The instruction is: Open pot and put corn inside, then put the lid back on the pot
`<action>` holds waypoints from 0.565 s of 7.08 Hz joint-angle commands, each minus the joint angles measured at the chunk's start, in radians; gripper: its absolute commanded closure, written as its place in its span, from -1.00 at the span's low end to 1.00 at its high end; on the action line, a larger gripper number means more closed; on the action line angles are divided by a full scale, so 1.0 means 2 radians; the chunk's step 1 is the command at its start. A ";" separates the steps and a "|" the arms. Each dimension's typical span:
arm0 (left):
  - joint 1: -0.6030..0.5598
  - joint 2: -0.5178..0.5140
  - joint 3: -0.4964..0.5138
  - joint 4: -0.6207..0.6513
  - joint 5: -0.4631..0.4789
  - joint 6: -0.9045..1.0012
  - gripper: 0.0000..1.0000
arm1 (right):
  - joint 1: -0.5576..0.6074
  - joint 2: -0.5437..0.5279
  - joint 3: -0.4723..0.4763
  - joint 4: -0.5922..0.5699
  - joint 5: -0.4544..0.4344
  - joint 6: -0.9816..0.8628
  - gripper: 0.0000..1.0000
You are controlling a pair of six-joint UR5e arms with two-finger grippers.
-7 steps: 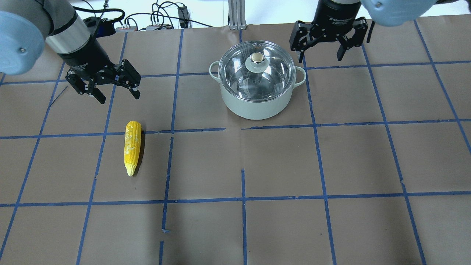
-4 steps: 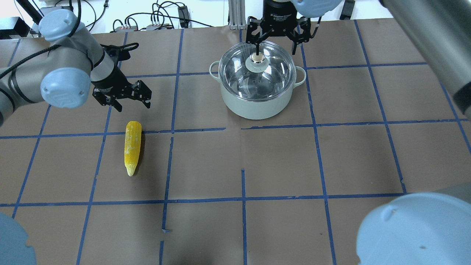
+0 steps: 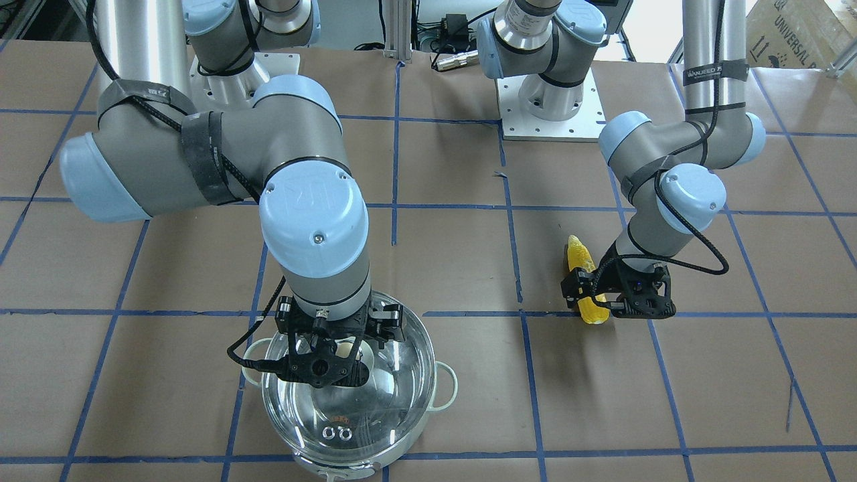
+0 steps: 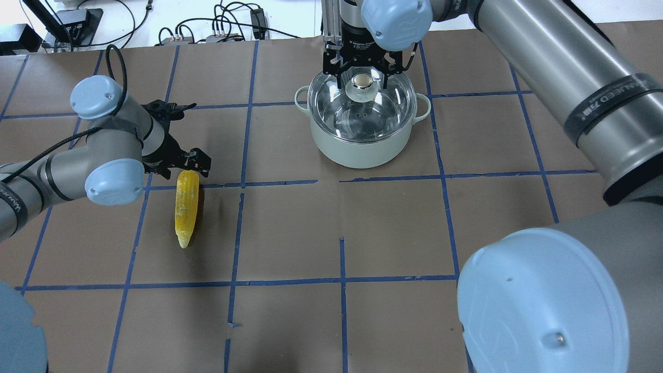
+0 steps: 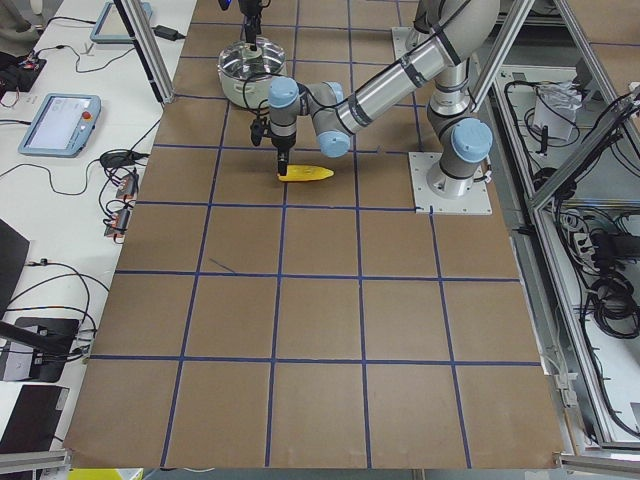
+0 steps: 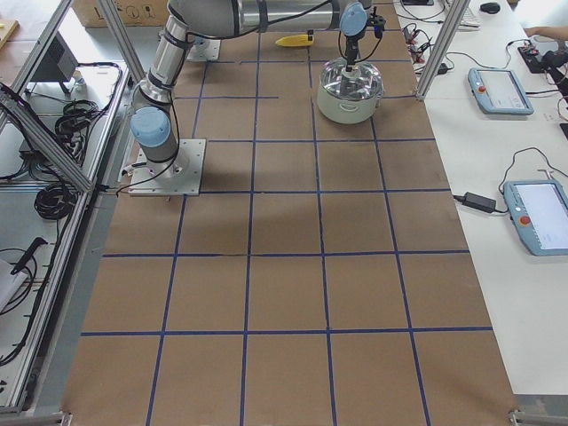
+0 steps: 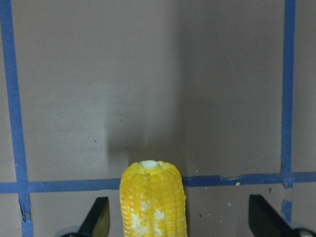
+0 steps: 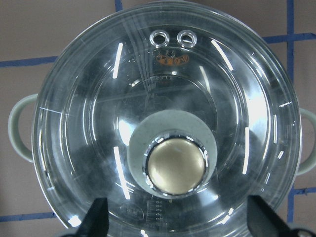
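The pale grey-green pot [image 4: 362, 151] stands at the table's far middle with the glass lid [image 4: 362, 115] on it. My right gripper [image 4: 362, 77] is open, with its fingers on either side of the lid's cream/gold knob [image 8: 177, 165] and not closed on it. The yellow corn [image 4: 186, 207] lies flat on the left with its point toward the robot. My left gripper [image 4: 178, 167] is open and low at the corn's blunt end [image 7: 153, 197], with a finger on each side and a gap to each. Nothing is held.
The right arm's elbow [image 4: 544, 305] fills the overhead view's lower right. Cables and power strips [image 4: 222, 31] lie along the far edge beside an aluminium post [image 4: 329, 20]. The arm bases [image 3: 549, 107] are bolted to the table. Blue tape lines grid the brown table [image 4: 393, 233].
My right gripper has moved left and come down over the lid's knob. My left gripper has moved toward the robot and down to the corn's blunt end. The pot, lid and corn have not moved.
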State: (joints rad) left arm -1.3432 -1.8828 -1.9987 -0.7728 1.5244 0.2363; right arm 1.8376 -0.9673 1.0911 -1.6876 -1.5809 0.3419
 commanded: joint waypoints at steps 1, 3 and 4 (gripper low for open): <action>0.000 0.001 -0.018 0.015 0.012 -0.001 -1.00 | -0.002 0.010 0.002 -0.003 0.000 0.002 -0.99; 0.000 0.000 -0.031 0.014 0.016 -0.010 -1.00 | -0.004 0.013 0.002 -0.032 -0.001 0.008 -0.70; 0.001 0.000 -0.031 0.015 0.016 -0.011 -1.00 | -0.005 0.017 0.001 -0.032 -0.002 0.008 -0.69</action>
State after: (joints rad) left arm -1.3418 -1.8820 -2.0544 -0.7441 1.5538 0.2188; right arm 1.8302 -0.9412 1.0949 -1.7393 -1.5829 0.3551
